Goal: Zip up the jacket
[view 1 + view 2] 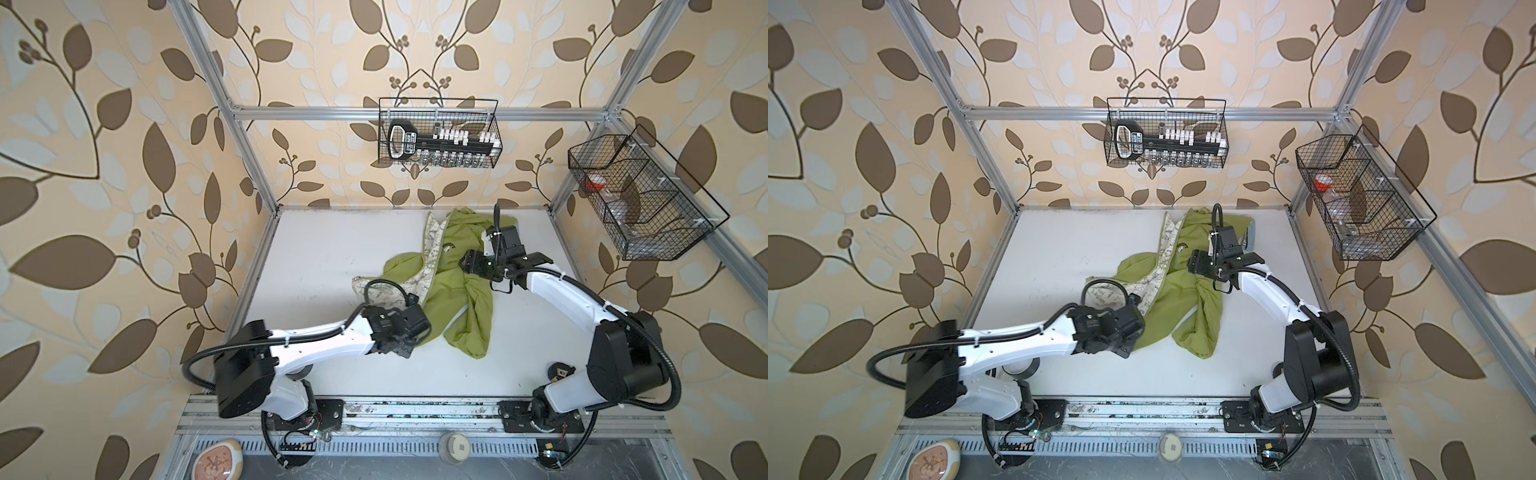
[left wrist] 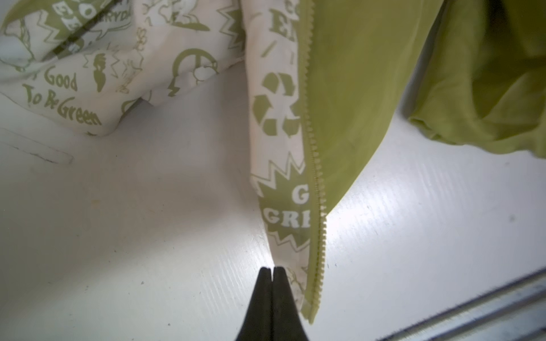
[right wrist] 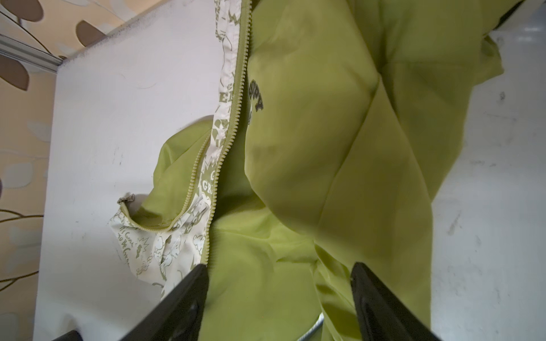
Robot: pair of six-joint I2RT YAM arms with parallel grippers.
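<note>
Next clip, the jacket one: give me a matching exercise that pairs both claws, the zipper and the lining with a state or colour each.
Things:
1. left claw
2. right claw
3. zipper
4. lining

States or colours:
A. cream with green print
B. jaws apart
C. undone, its two sides separate
D. jaws pressed together

Pairs: 1-D, 2-B, 3-C, 4-A

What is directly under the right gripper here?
The right gripper hangs open over green folds of the jacket, beside its unzipped zipper. Whatever lies beneath that fabric is covered.
</note>
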